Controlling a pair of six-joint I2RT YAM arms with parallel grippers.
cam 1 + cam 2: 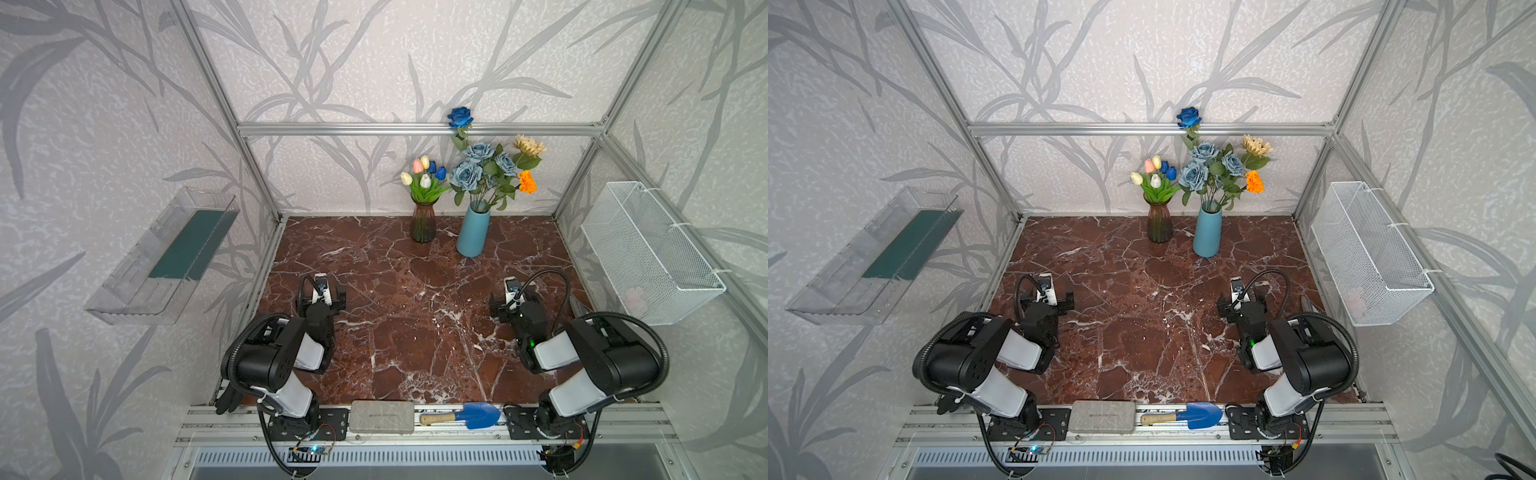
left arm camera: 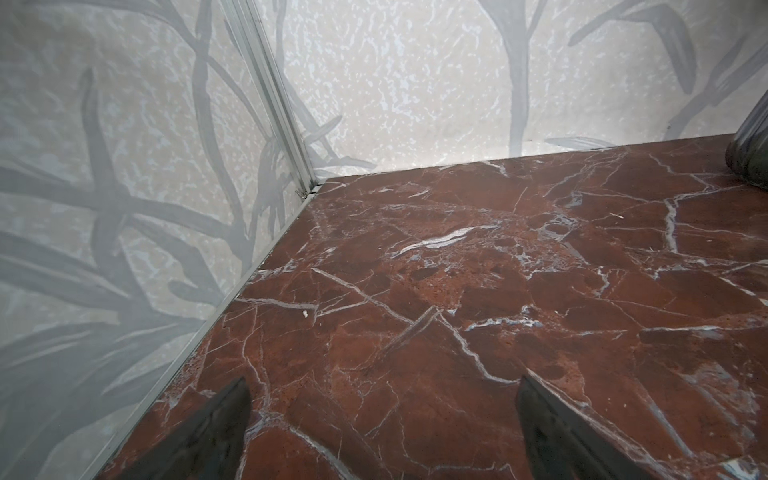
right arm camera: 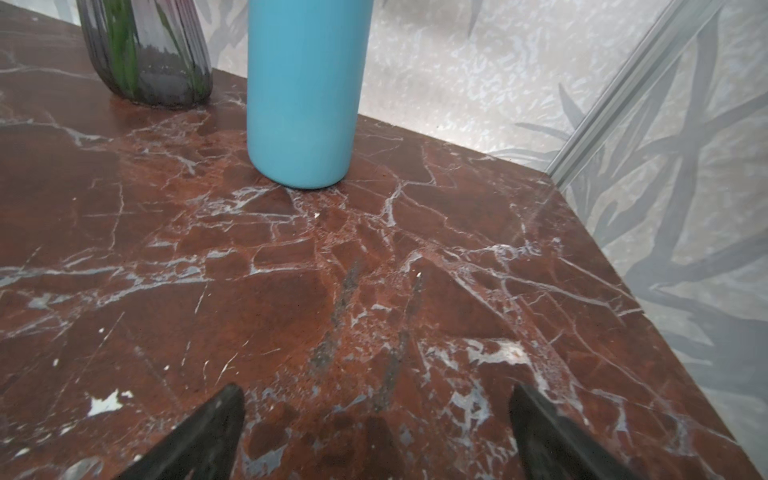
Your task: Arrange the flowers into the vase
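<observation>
1. Your 2 top views sit high at the front, side by side, looking down across the whole marble table [image 1: 415,291].
2. Your left wrist camera rides low over it, facing the back-left corner.
3. Your right wrist camera, equally low, faces the blue vase [image 3: 303,91], which both top views share.

Tabletop [image 1: 415,316] lies open; glass vase [image 1: 423,224], blue vase [image 1: 473,237] block rear.

1. Tulips [image 1: 1156,176] stand in a glass vase [image 1: 1159,224] at the table's [image 1: 1142,332] back.
2. Roses [image 1: 1194,174], a daisy [image 1: 1257,146] and an orange bloom [image 1: 1254,182] fill the blue vase [image 1: 1207,232] just beside it.
3. The left gripper [image 1: 1045,299] and right gripper [image 1: 1241,305] sit nearer the front — well apart, empty.
</observation>
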